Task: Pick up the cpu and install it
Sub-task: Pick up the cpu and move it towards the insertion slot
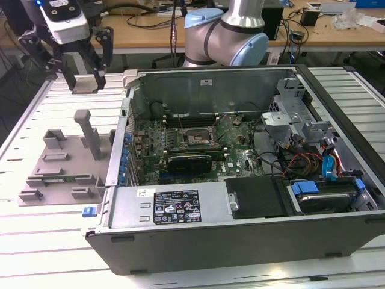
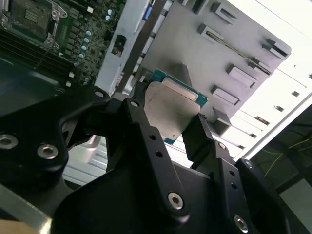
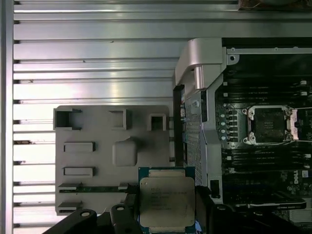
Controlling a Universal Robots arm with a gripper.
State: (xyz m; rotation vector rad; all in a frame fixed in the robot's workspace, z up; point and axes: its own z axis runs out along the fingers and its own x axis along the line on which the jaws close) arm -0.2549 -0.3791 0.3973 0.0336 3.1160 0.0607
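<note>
The cpu [image 3: 166, 202], a small square chip with a pale silver top on a green-edged base, is clamped between my gripper's black fingers [image 2: 141, 122] in both wrist views. The gripper [image 1: 84, 75] hangs at the exterior view's far left, above the slatted table and behind the grey fixture plate [image 1: 66, 162], outside the open computer case [image 1: 240, 241]. The cpu [image 2: 173, 109] is held above the fixture, near the case wall. The dark metal-framed socket [image 3: 269, 124] on the motherboard lies off to one side of the chip, and shows inside the case as socket [image 1: 195, 139].
The case side wall [image 1: 123, 129] stands between the gripper and the motherboard [image 1: 180, 150]. Inside are a black card [image 1: 189, 162], a drive cage [image 1: 289, 120], cables and a power supply [image 1: 174, 208]. The robot arm's base [image 1: 225, 36] rises behind the case.
</note>
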